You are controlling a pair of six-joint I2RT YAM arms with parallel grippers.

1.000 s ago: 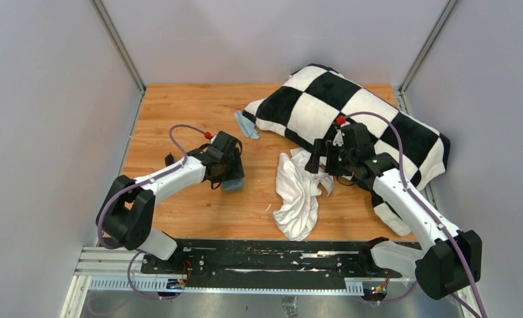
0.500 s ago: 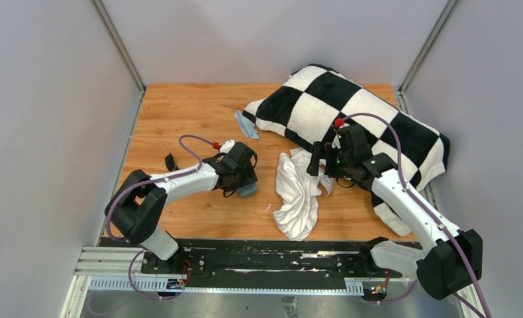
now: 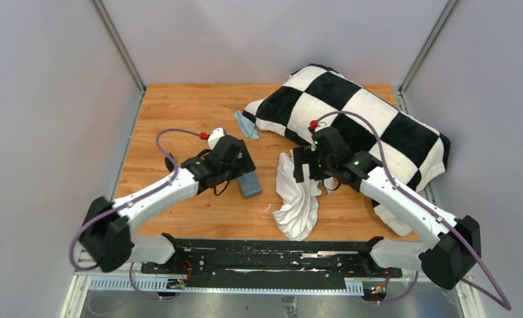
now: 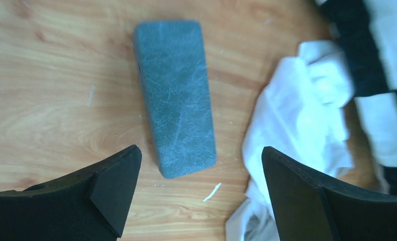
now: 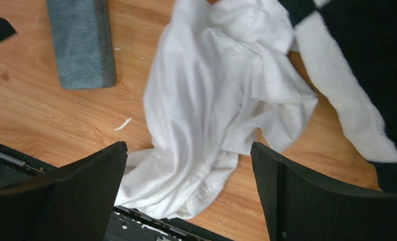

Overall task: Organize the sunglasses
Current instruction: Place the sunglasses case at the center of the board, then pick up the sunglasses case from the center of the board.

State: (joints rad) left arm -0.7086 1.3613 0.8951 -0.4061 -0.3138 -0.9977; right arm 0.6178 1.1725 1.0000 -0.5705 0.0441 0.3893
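First, left fingers (image 4: 111,193): two black pads at the bottom of the left wrist view, set far apart, with nothing pinched between them.
left gripper (image 4: 199,155): spread wide and empty, held over the near end of the case. In the top view it (image 3: 237,173) sits at the case's upper-left end.
case (image 4: 175,95): grey-blue, scuffed and closed, lying flat on the wood. Its long side runs away from the left gripper. It also shows in the top view (image 3: 249,185) and at the upper left of the right wrist view (image 5: 81,42).
right fingers (image 5: 307,196): two black pads at the bottom corners of the right wrist view, far apart, gripping nothing.
right gripper (image 5: 187,148): wide open and empty, held over the white cloth.
white cloth (image 5: 206,110): crumpled, lying on the table between the case and the pillow. Its far edge meets the pillow, and a strip of bare wood separates it from the case.
pillow (image 3: 351,119): black-and-white checked, filling the far right of the table, with the right arm lying across its near edge.
blue cloth (image 3: 247,124): small and light blue, on the wood against the pillow's left corner, well beyond the case.
sunglasses (image 3: 170,161): a small black shape on the wood to the left of the left arm, just beside the purple cable (image 3: 173,131). It is well apart from both grippers and from the case, and it appears in neither wrist view. It is too small to tell whether it is folded.
table (image 3: 179,106): light wood, between grey walls.
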